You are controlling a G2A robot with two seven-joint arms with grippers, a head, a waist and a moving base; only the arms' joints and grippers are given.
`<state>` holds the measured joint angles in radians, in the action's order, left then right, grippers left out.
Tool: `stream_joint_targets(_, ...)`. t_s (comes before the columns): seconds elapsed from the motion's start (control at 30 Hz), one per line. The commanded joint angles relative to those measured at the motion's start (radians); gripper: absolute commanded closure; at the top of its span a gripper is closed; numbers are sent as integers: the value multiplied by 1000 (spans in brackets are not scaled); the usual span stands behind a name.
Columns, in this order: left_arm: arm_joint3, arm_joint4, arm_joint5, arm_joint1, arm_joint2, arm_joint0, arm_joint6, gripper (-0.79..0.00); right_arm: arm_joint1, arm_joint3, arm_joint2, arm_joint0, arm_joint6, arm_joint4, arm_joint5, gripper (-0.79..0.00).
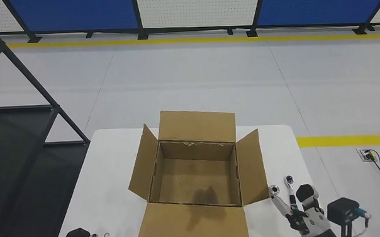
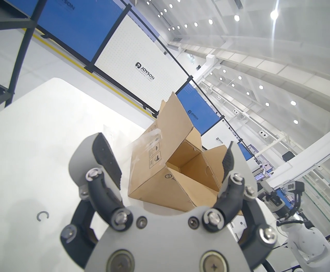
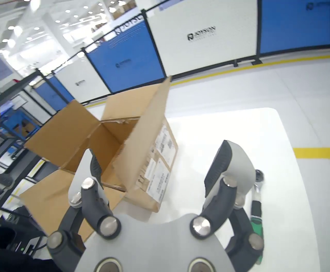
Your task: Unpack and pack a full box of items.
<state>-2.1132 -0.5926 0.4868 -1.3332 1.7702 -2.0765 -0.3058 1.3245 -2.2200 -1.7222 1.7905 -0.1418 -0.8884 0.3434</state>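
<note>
Brown cardboard box sits in the middle of a white surface. All four flaps are folded outward, which leaves the opening unobstructed from above. Its bare floor shows, so the unpacking looks done and packing would come next. The left gripper hovers near the front left corner of the surface, jaws spread wide and holding nothing, facing the box. A small C-shaped metal ring lies on the surface just beside it. The right gripper hovers to the right of the box, also spread wide and empty. A ratchet wrench with a green handle lies flat on the surface just beside this gripper, apart from the box. It is likely the nearest item to pick up and put back in.
</note>
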Motion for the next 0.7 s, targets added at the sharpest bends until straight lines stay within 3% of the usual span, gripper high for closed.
stream_joint_targets(0.0,4,-8,-8,0,-1,5,4,-785,-2,-11,5,9,11,-5,41,-785)
stream_joint_targets(0.2,8,-14,-13,-3,-4,10,-3,-785,-9,-6,49,-9,-50,-33,85,-785)
stream_joint_targets(0.43,29,-11,-10,-5,-8,18,-7,-785,-12,93,143,-142,-151,-29,52,-785)
stream_joint_targets(0.47,31,-9,-10,-6,-8,20,-7,-785,-12,104,153,-159,-156,-26,46,-557)
stream_joint_targets(0.53,35,-8,-11,-6,-8,21,-7,-785,-13,124,169,-184,-166,-26,40,-379)
stream_joint_targets(0.57,36,-6,-10,-7,-7,21,-9,-785,-13,131,174,-195,-167,-22,36,-339)
stream_joint_targets(0.6,38,-4,-9,-7,-5,21,-11,-785,-14,138,179,-203,-171,-20,35,-206)
stream_joint_targets(0.67,41,0,-6,-7,-2,20,-15,-785,-14,146,186,-216,-175,-16,30,-105)
